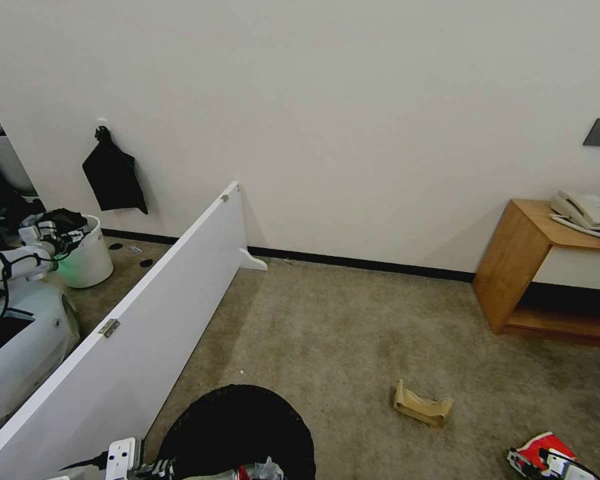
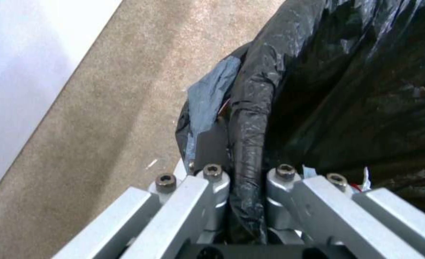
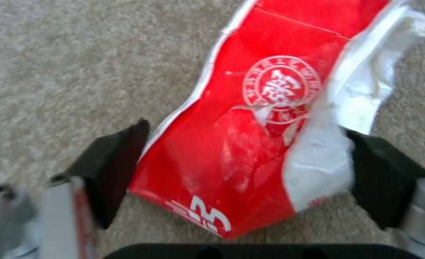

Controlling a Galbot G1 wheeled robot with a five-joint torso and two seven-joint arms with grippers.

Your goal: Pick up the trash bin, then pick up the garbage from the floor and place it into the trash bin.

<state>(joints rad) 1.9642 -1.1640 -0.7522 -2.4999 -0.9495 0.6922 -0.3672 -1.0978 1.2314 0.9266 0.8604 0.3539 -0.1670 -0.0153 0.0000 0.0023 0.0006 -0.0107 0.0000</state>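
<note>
the left gripper (image 2: 243, 180) pinches the bag-covered rim of the trash bin (image 1: 237, 427), its fingers (image 2: 212, 176) closed tight on the black plastic bag (image 2: 347, 90); the bin sits low in the head view beside a white partition (image 1: 147, 313). the right gripper (image 3: 241, 169) straddles a crushed red-and-white carton (image 3: 251, 122) on the carpet (image 3: 78, 54), fingers spread wide at either side. folded brown cardboard (image 1: 422, 404) lies nearby.

Wood table (image 1: 513, 267) w/ phone (image 1: 583, 210), white partition (image 1: 147, 313).

Open carpet (image 1: 353, 320) lies ahead, hemmed by the white panel (image 1: 147, 313) leftward and wooden table (image 1: 513, 260) rightward.
</note>
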